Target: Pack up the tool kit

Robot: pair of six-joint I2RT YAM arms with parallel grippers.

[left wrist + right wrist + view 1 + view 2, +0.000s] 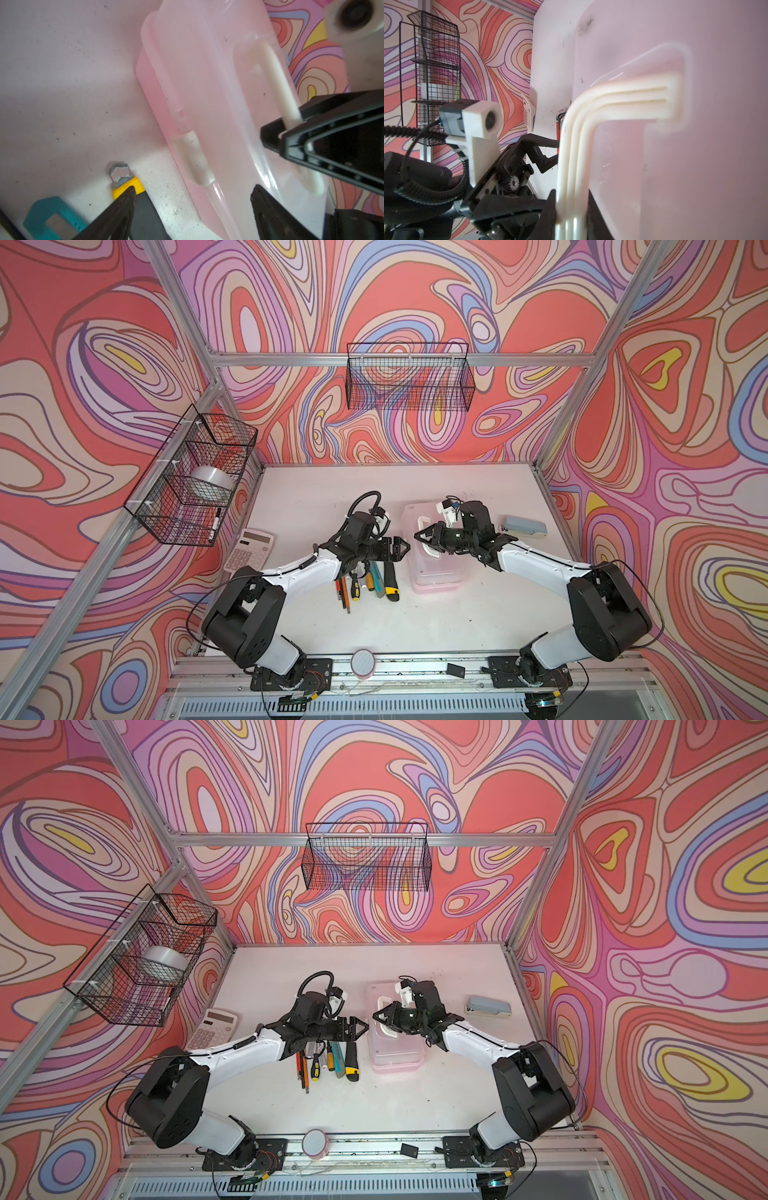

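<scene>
Right wrist view: right pincer (571,214) clamps handle (623,97).

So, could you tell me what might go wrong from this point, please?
1. The right gripper is clamped on the white handle. Because the side latch looks shut, lifting may raise the whole pink box rather than open it.
2. The open left gripper hovers right by the yellow utility knife and could knock it.
</scene>
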